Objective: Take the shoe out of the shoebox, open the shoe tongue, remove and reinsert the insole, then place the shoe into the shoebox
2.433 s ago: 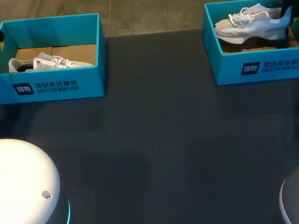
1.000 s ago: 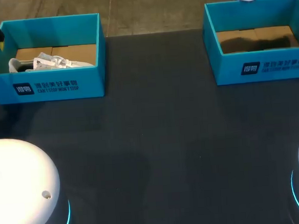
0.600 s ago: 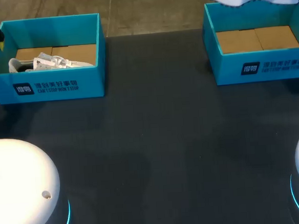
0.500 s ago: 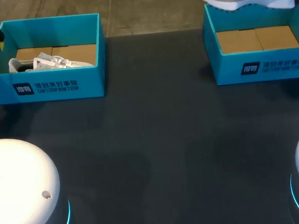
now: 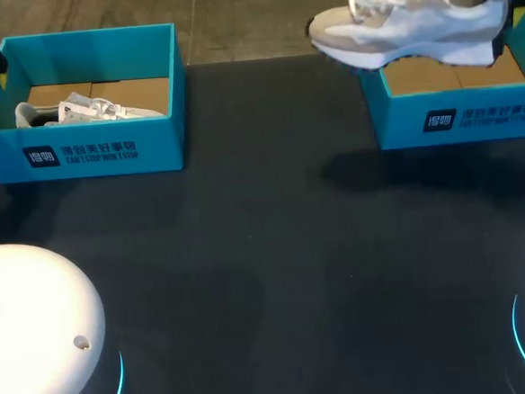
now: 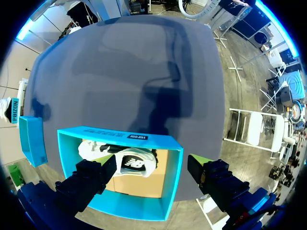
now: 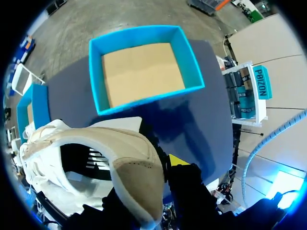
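While the shoe (image 5: 408, 20) hangs in the air, its heel is pinched by the right gripper (image 7: 162, 165). One yellow-tipped finger is seen on the outside of the heel. The other finger is hidden by the shoe, so the grip is judged from the shoe hanging free.

From this gripper the long axis of the shoe runs sideways, with the heel at the fingers and the sole downward. The toe points away, toward the side of the left arm.

The right shoebox (image 7: 96, 76) lies ahead of the fingers and below them, and only its cardboard floor is shown. In the head view the heel end is seen over this box, and the toe is out past its corner, over the dark table (image 5: 275, 250).

The left gripper (image 6: 153, 177) is well apart from the shoe. Its fingers are spread wide above the left shoebox (image 6: 120, 136). A second shoe (image 6: 132, 163) lies in that box, between and beneath the fingers, and is not touched.

The right arm is therefore the nearer one. It is judged that the shoe should be set down on the table on the toe's side, so that the tongue can be reached from the left arm.
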You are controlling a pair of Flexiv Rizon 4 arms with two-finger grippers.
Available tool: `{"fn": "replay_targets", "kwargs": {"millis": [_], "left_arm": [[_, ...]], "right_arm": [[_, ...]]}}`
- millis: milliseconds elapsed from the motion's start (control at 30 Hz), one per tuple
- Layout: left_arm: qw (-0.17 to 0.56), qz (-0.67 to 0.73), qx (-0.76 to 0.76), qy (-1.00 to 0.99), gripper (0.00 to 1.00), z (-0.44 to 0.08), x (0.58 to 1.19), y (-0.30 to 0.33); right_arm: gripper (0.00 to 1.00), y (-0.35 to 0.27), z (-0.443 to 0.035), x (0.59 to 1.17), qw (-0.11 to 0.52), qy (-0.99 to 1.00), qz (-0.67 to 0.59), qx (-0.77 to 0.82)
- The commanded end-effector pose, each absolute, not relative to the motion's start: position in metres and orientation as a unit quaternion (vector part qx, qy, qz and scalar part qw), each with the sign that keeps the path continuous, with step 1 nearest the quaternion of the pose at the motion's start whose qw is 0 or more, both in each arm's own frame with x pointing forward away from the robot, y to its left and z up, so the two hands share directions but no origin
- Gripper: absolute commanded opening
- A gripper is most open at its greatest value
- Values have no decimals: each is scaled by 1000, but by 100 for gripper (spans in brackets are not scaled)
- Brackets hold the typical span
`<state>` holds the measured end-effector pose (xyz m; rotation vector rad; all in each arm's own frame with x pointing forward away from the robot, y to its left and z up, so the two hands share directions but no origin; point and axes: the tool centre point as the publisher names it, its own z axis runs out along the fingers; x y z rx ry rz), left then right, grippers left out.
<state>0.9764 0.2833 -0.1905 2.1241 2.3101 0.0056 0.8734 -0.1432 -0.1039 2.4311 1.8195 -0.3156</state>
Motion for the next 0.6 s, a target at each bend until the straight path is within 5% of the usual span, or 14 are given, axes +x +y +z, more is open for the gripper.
{"fn": "replay_targets", "kwargs": {"millis": [33,600], "left_arm": [[1,3,677,736,100,-190,976,283],[1,3,677,736,100,-190,976,283]], "right_arm": [[0,-138,-104,849,124,602,-39,788],[0,-102,-122,821,132,609,-54,780]]}}
